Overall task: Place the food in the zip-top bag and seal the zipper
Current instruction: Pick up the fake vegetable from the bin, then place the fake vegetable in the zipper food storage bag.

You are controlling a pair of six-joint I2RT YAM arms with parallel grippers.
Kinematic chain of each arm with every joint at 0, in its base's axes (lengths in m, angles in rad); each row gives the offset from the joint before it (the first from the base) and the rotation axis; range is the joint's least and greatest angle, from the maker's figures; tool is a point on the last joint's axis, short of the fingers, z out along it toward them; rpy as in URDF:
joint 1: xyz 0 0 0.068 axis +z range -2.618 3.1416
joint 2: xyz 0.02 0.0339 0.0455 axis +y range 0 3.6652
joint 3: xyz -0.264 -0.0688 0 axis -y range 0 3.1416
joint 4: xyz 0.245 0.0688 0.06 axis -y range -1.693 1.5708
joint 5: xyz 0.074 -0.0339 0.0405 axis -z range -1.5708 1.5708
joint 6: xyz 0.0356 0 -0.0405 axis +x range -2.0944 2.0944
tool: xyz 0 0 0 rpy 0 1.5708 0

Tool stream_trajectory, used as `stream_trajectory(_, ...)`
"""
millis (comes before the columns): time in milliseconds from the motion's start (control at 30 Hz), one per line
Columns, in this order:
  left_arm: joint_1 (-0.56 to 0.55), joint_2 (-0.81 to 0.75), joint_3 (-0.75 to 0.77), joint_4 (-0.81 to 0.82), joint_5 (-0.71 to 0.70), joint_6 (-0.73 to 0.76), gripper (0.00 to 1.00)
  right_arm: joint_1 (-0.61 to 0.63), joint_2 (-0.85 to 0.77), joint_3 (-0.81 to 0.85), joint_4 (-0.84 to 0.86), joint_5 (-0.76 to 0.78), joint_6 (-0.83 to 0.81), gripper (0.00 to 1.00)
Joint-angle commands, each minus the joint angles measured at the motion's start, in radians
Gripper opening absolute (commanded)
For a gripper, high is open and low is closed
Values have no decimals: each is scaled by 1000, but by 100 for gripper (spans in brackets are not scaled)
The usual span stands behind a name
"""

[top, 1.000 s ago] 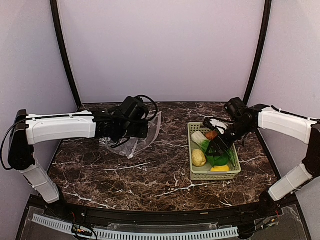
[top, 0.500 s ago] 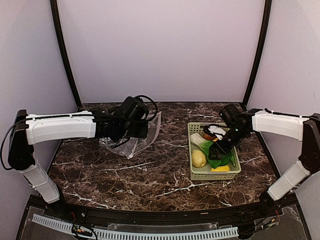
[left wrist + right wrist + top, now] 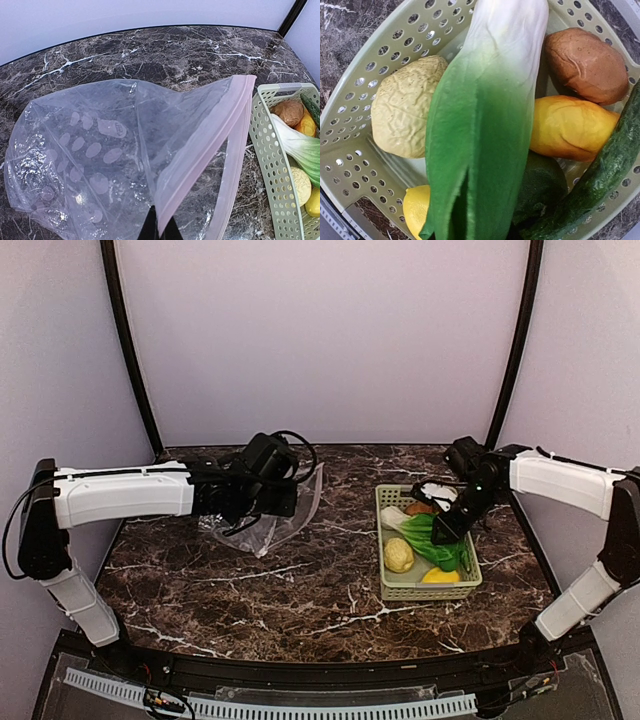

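The dark marbled bench (image 3: pixel 300 580) is taken up on its left by the zip-top bag (image 3: pixel 100 150), whose mouth is raised and turned toward the right; its zipper (image 3: pixel 215 135), a pinkish strip, is pinched by the clenched left pincer (image 3: pixel 161 231); the light green slotted basket (image 3: pixel 350 125) is set near it on the right, and all the food is seen inside; the bok choy (image 3: pixel 485 125) is laid across the top; the long green vegetable (image 3: pixel 605 170) is lodged along one wall; the tan bumpy lump (image 3: pixel 405 120), orange fruit (image 3: pixel 570 127), brown lump (image 3: pixel 585 65), lime (image 3: pixel 540 185) and lemon (image 3: pixel 417 210) are packed beside and below; the right pincer (image 3: pixel 452 530) is lowered onto the leaves; whether it is clenched cannot be told.
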Motion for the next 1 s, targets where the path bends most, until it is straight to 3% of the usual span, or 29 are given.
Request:
stream_trajectory(0,11,23,45,7,-4,38,1,-19,-51,68,-85,-37,-36,14)
stream_trajectory(267,33,90,131,4,-14,115,1,-29,-93,204,-182,-156,-115,6)
stream_trajectory(467,36,168,217,-20,-2,145,1,-29,-113,335,-246,-352,-163,5)
stream_trajectory(700,36,220,274,-15,26,115,1,-26,-21,431,-318,-615,-149,5)
stream_trajectory(967,34,200,292,-14,72,71,1,-13,105,474,-334,-728,-99,5)
